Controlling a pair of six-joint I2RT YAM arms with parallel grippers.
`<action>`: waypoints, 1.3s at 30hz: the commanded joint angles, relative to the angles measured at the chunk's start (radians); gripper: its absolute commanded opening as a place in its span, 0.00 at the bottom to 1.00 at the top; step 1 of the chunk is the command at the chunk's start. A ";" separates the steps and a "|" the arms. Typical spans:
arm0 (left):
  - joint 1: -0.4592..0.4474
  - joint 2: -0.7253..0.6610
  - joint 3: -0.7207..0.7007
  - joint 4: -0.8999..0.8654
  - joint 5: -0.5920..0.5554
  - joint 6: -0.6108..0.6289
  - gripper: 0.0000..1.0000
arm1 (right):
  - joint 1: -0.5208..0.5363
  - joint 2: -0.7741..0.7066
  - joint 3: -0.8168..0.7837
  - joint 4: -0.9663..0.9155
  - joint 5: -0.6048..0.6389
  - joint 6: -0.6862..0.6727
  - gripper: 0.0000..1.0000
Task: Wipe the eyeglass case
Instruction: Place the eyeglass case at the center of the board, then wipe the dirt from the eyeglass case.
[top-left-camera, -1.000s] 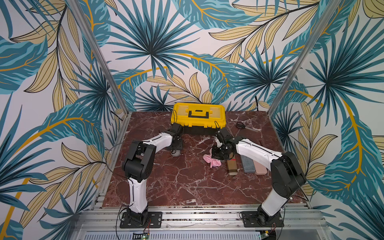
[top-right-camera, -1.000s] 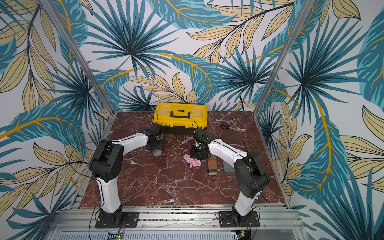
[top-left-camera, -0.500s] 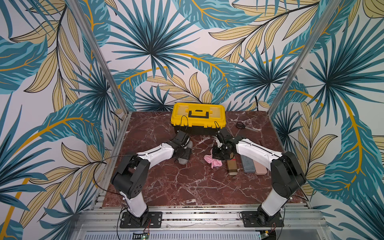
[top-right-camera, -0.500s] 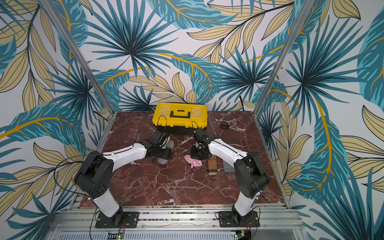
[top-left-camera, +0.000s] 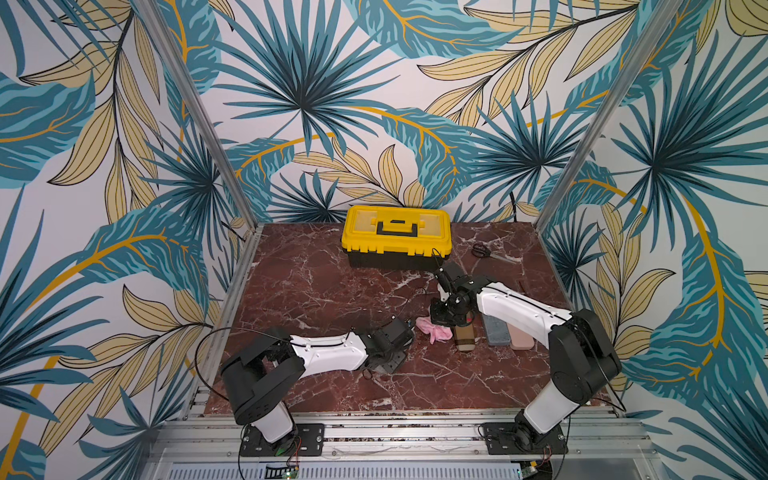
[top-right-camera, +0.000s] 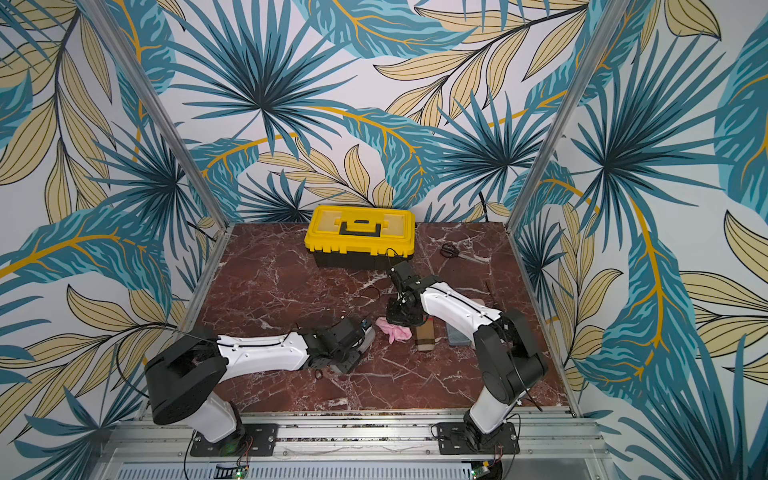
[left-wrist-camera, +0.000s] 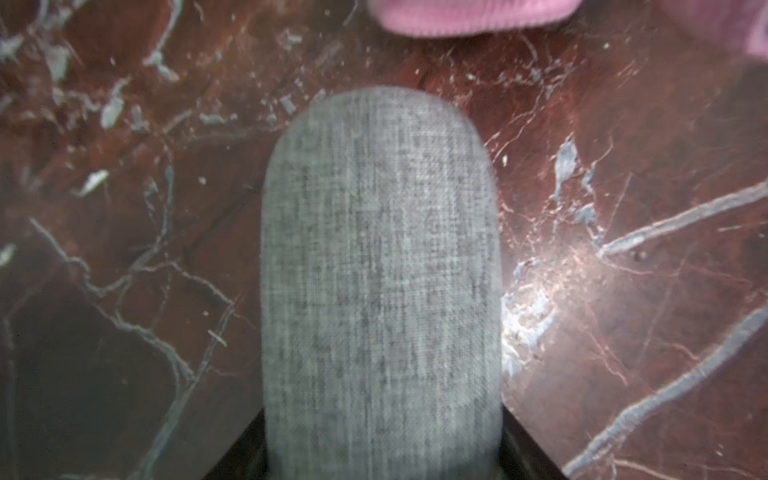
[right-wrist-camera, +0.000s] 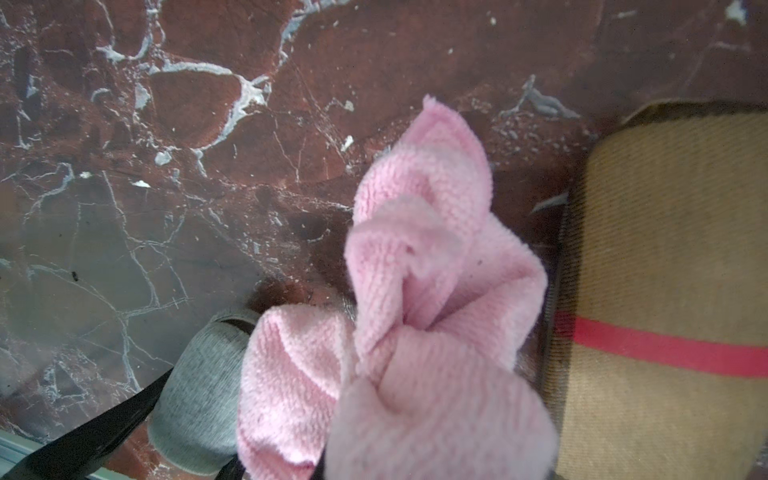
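Note:
A grey fabric eyeglass case (left-wrist-camera: 380, 270) lies lengthwise between the jaws of my left gripper (left-wrist-camera: 382, 457), which press against its sides low over the table. In a top view its rounded end (top-right-camera: 368, 332) pokes out of the left gripper (top-right-camera: 360, 330) toward the pink cloth (top-right-camera: 395, 330). My right gripper (top-left-camera: 442, 318) is shut on that bunched pink cloth (right-wrist-camera: 436, 291), which droops onto the marble. The grey case's end (right-wrist-camera: 195, 395) sits just beside the cloth in the right wrist view.
A tan case with a red stripe (top-left-camera: 465, 338), a blue-grey case (top-left-camera: 496, 334) and a pink case (top-left-camera: 521, 338) lie side by side under the right arm. A yellow toolbox (top-left-camera: 397, 237) stands at the back, with scissors (top-left-camera: 482, 250) to its right.
My left arm has swung from beside the toolbox forward and toward the centre, carrying the grey case up to the pink cloth. The right arm has shifted only slightly.

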 joint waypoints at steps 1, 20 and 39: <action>-0.019 0.025 0.007 0.012 -0.111 0.007 0.80 | 0.004 -0.021 0.004 -0.037 0.016 -0.003 0.00; -0.053 -0.374 -0.282 0.222 -0.073 -0.113 1.00 | 0.024 -0.058 0.062 -0.127 0.060 -0.011 0.00; -0.054 -0.170 -0.391 0.520 -0.104 -0.080 0.72 | 0.206 0.113 0.101 -0.022 -0.030 0.109 0.00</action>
